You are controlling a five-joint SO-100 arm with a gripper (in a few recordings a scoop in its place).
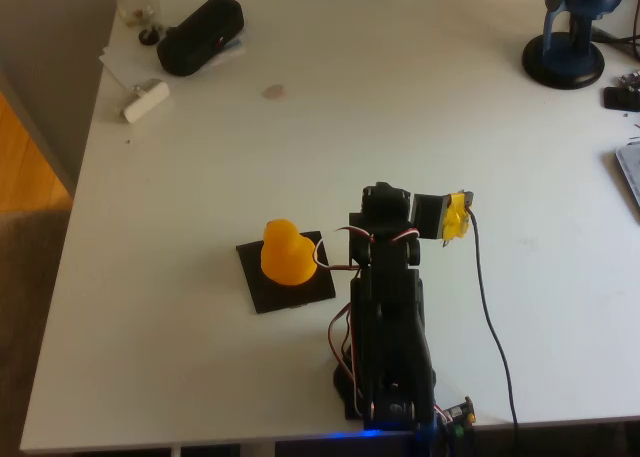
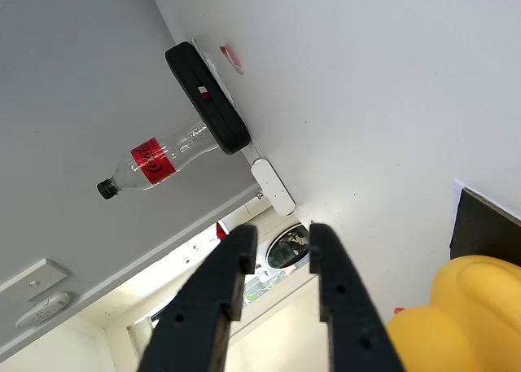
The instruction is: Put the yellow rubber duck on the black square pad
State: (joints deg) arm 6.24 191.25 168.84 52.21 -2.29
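The yellow rubber duck (image 1: 284, 252) stands upright on the black square pad (image 1: 312, 286), left of the folded black arm in the overhead view. In the wrist view the duck (image 2: 456, 323) fills the lower right corner, with a strip of the pad (image 2: 488, 229) just above it. My gripper (image 2: 278, 240) points past the duck toward the far end of the table. Its two black fingers (image 2: 213, 307) stand a narrow gap apart with nothing between them, clear of the duck. The yellow tape patch (image 1: 456, 217) marks the arm's wrist.
A bulky black oblong case (image 1: 200, 35) lies at the far left corner beside a plastic bottle (image 2: 159, 162) and a small white block (image 1: 146, 100). A blue stand (image 1: 566, 49) sits far right. A black cable (image 1: 492, 317) runs right of the arm. The table's left edge (image 1: 72, 247) is near.
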